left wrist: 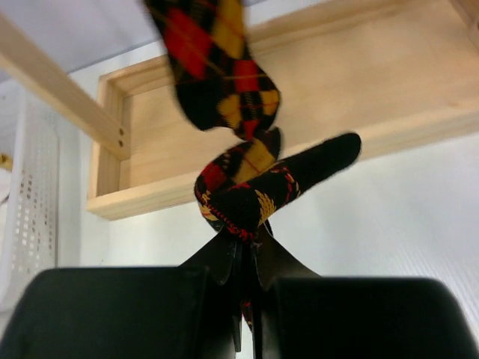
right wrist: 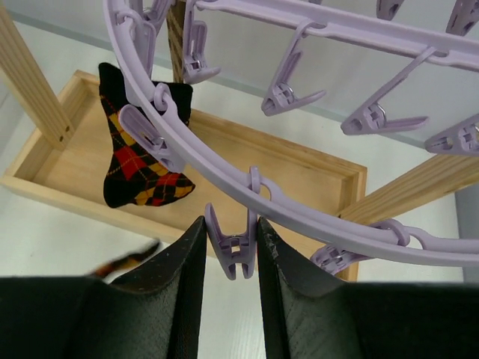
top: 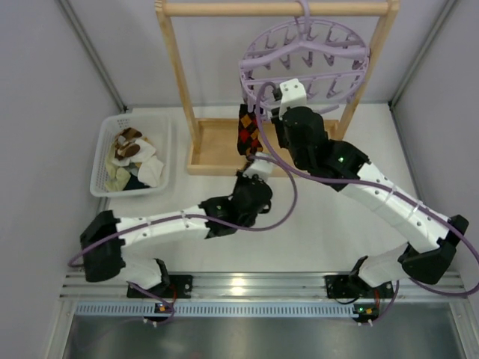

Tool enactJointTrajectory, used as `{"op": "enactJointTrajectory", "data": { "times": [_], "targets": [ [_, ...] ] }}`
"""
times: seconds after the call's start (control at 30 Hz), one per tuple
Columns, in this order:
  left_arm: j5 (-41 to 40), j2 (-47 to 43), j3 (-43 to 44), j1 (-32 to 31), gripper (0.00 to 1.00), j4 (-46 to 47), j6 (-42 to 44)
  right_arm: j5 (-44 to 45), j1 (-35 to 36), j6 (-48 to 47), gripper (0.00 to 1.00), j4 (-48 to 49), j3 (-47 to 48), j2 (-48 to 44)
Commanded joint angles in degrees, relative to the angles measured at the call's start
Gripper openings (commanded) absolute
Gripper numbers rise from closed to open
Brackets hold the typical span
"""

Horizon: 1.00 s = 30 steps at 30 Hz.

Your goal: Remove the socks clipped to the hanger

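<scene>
Left wrist view: the left gripper (left wrist: 245, 241) is pressed together on a black argyle sock (left wrist: 247, 196), pinching its bunched end from below, probably to draw it down off the hanger (right wrist: 299, 209). That sock is already free. A second argyle sock, the clipped sock (right wrist: 142, 161), hangs from the ring's near rim inside the rack (top: 224, 8). The right gripper (right wrist: 230, 224) is closed on an empty clip (right wrist: 232, 250), one finger on each side, likely to squeeze it open and let the sock go. The left arm (top: 161, 224) lies low across the tabletop (top: 329, 239) with its wrist tipped upward. The right arm (top: 382, 191) reaches forward and up to the rim. More socks lie in the basket (top: 99, 161).
</scene>
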Motion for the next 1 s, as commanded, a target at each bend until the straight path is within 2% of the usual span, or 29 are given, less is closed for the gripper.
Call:
{"op": "enactJointTrajectory", "data": {
  "times": [0.0, 0.2, 0.23, 0.27, 0.33, 0.4, 0.63, 0.73, 0.77, 0.8, 0.87, 0.97],
  "targets": [
    [2.92, -11.8, -3.16, 6.48, 0.0, -6.34, -8.95, -5.26, -2.78, 2.74, 0.24, 1.8, -2.61, -5.89],
    [8.46, -21.59, -6.07, 21.42, 0.0, -11.17, -11.5, -6.76, -5.24, 3.44, 0.34, 3.03, -7.71, -12.57],
    [8.99, -22.3, -5.54, 23.27, 0.0, -11.96, -12.02, -6.93, -5.42, 3.44, 0.36, 3.03, -8.15, -13.2],
    [9.7, -22.39, -5.02, 27.55, 0.0, -13.36, -12.38, -7.11, -5.77, 3.44, 0.47, 3.03, -8.93, -13.81],
    [13.28, -21.61, -2.92, 32.05, 0.0, -14.69, -13.25, -7.37, -6.22, 3.53, 0.49, 2.86, -9.73, -15.48],
    [16.19, -20.9, -1.07, 39.87, 0.0, -16.7, -13.87, -7.55, -6.57, 3.45, 0.51, 2.42, -10.26, -16.89],
    [28.5, -15.72, 10.0, 62.62, 0.0, -21.81, -16.86, -7.99, -7.1, 3.53, 0.61, -1.63, -12.62, -20.67],
    [32.45, -11.59, 13.61, 67.22, 0.0, -22.51, -17.39, -8.95, -7.1, 4.41, 0.63, -1.54, -15.69, -23.65],
    [34.64, -10.27, 14.58, 70.54, 0.0, -22.87, -18.09, -9.56, -7.1, 4.93, 0.64, -1.54, -16.41, -24.36],
    [39.45, -7.48, 15.81, 72.57, 0.0, -22.78, -18.96, -10.01, -7.1, 5.03, 0.64, -1.54, -17.11, -25.67],
    [43.88, -4.56, 17.39, 77.4, 0.0, -22.69, -20.29, -10.45, -7.18, 5.46, 0.65, -1.54, -19.04, -26.82],
    [45.12, 1.67, 21.17, 79.01, 0.0, -22.95, -18.71, -12.29, -7.1, 5.82, 0.66, -1.54, -21.15, -30.15]
  ]
}}
